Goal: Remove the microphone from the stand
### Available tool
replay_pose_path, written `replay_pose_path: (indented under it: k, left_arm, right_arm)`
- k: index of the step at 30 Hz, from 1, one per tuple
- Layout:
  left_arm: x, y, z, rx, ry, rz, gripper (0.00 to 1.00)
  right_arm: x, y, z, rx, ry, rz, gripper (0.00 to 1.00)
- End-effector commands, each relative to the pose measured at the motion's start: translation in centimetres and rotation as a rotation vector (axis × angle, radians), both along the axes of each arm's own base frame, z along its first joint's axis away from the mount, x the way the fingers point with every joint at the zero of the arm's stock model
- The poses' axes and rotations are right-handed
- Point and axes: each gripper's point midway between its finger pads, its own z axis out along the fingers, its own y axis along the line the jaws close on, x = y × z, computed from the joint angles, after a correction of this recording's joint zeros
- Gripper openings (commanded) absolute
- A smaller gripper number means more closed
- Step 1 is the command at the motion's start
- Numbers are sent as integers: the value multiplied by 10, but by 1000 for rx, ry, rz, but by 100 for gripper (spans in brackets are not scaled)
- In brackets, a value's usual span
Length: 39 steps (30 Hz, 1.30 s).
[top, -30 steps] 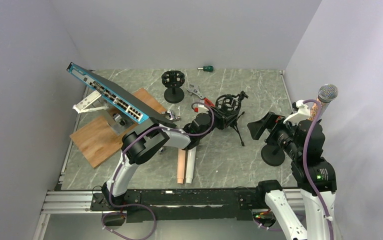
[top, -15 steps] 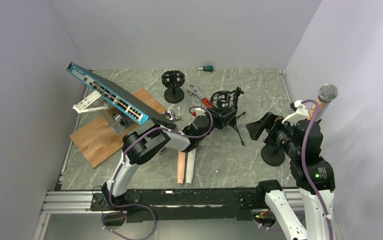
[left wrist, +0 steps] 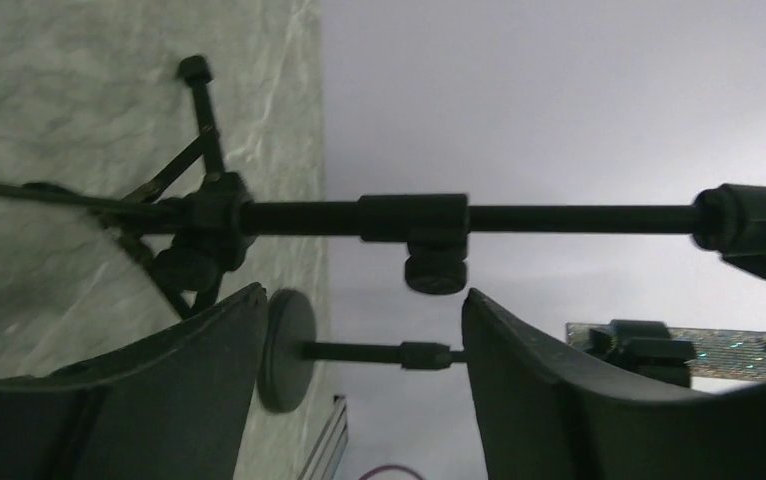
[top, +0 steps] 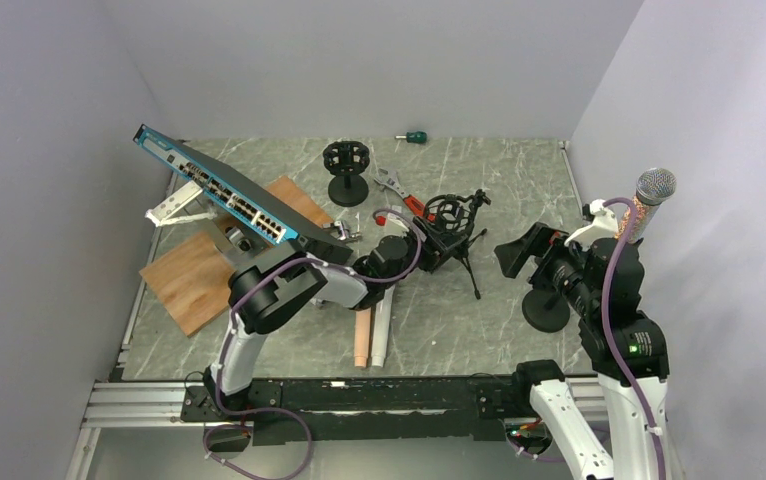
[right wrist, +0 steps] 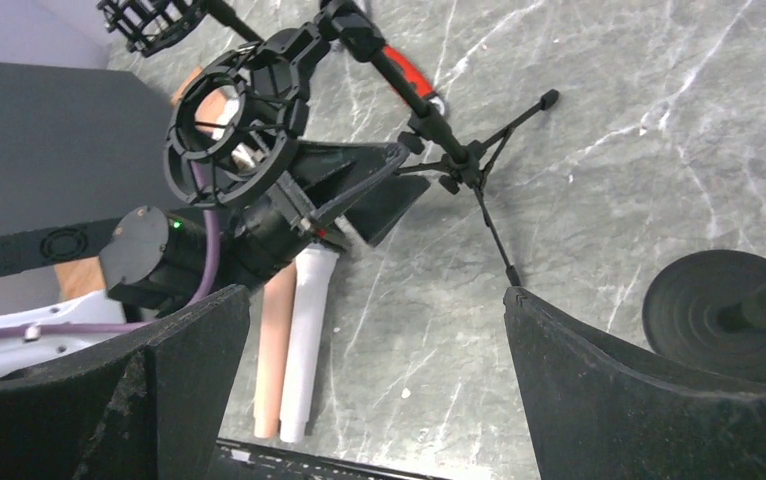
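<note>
The microphone (top: 653, 195) sits in the clip (left wrist: 649, 348) on top of the stand (top: 546, 308) with the round base. This stand is at the right side of the table (top: 519, 170), just beside the right arm (top: 619, 300). The right gripper (right wrist: 369, 295) is wide open and holds nothing. The left gripper (left wrist: 364, 295) is also open, and the pole of a tripod stand (left wrist: 359, 216) crosses just beyond its fingertips.

The table (right wrist: 609, 120) is smooth, grey and stone-like with white veins, faintly shiny. Just beyond the left fingers (left wrist: 579, 400), the tripod (left wrist: 559, 217) is matt black metal tube. The fingers themselves look like matt black plastic, slightly grainy. The microphone (top: 656, 186) has a silver wire-mesh head and a glittery body. Left of the left arm, the board (top: 194, 275) is bare wood.
</note>
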Motion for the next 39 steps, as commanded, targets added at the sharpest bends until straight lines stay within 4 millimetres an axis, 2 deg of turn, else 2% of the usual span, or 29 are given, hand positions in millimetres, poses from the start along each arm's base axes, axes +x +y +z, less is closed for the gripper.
replay_pose_path:
  k: [1,2,4,6,11,18,20,22,26,31,36,39]
  left_arm:
    - [-16,6,32,145,-193,-83,80]
    - [-20,8,35,166,-222,-98,88]
    - [-27,12,39,196,-267,-125,91]
    - [-38,19,42,222,-309,-156,91]
    - [-64,42,50,306,-420,-200,91]
    - [-119,41,81,380,-666,-298,89]
    - [-131,49,91,392,-729,-292,89]
    - [-139,59,92,391,-756,-293,87]
    - [-153,81,88,423,-798,-316,87]
    - [-157,107,77,511,-818,-310,89]
    - [-158,117,59,531,-766,-314,89]
    - [-162,120,49,533,-735,-329,89]
  right_arm:
    - [7,-17,-6,-46,11,-90,100]
    - [8,-21,-8,-54,17,-109,100]
    - [10,-29,-12,-68,34,-163,100]
    - [13,-34,-16,-73,51,-195,100]
    - [22,-28,-24,-62,70,-167,100]
    - [37,-14,-48,-53,88,-90,100]
    - [42,-14,-59,-69,122,-85,100]
    - [44,-15,-65,-78,143,-85,100]
    - [48,-14,-75,-81,160,-79,100]
    - [53,-16,-86,-84,177,-96,100]
    - [60,-12,-96,-60,194,-94,100]
    - [63,-9,-93,-39,150,-90,100]
